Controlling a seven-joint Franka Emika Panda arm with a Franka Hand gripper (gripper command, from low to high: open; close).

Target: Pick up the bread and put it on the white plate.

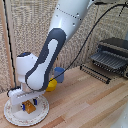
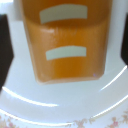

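— Bread [image 2: 67, 50] fills most of the wrist view: an orange-brown block with two pale slash marks across its top, blurred from being so close. Under it lies the white dish [image 2: 65, 102], glossy, with a faint brownish speckled pattern along the rim.

— And from the outside?

— Same piece in the exterior view, small and orange-brown [image 1: 29, 107], sitting on the white dish [image 1: 15, 116] at the lower corner on the exterior view's left. The gripper [image 1: 28, 104] is right down over it, its white boxy body tilted, one short dark-blue finger [image 1: 23, 105] on one side of the bread and the other on the opposite side.

— Are the jaws clamped on it?

— No, both fingers stand at its sides, but they are opening and do not press it. The bread looks to be at plate level, resting on or just touching the surface.

— What else is around?

— A yellow bowl [image 1: 51, 85] just behind the dish, partly hidden by the arm, and a blue object [image 1: 59, 74] behind that. A black toaster oven [image 1: 113, 55] sits on the wooden table [image 1: 85, 102] at the exterior view's right, with a wire rack drawn out in front. A black cable [image 1: 95, 30] loops from the arm down to the table.
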